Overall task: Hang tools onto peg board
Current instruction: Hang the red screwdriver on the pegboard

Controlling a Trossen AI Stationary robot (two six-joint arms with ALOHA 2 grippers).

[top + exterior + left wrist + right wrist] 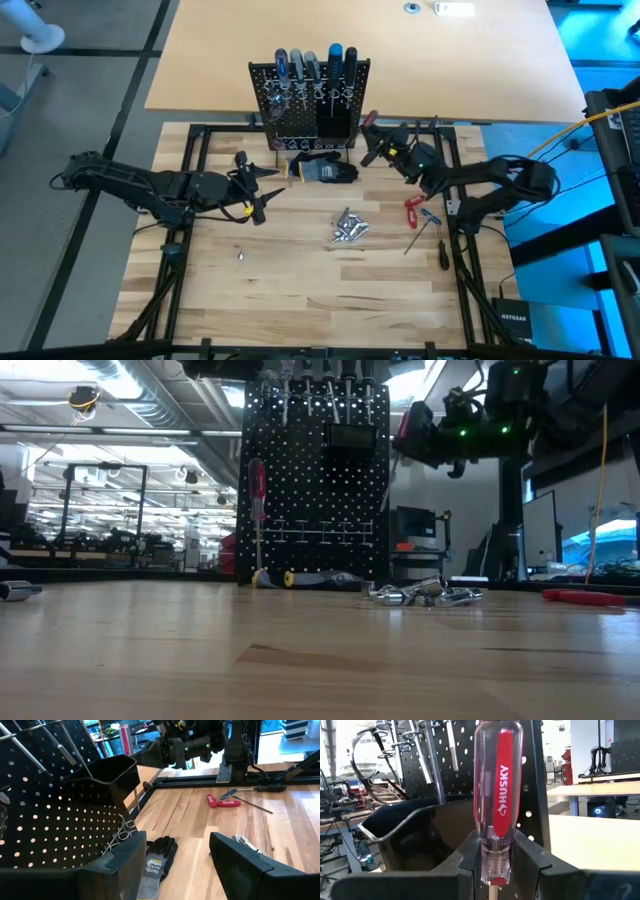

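From above, the right gripper (372, 137) carries a red-handled screwdriver (371, 122) beside the peg board (309, 100); the left gripper (262, 185) waits above the worktop (300, 290), fingers spread and empty, near a glove (325, 170). Its wrist view shows more screwdrivers (235, 801) lying loose. The right wrist view shows fingers pinching the handle marked HUSKY. Next, I judge, comes lowering the shaft into a free ring.
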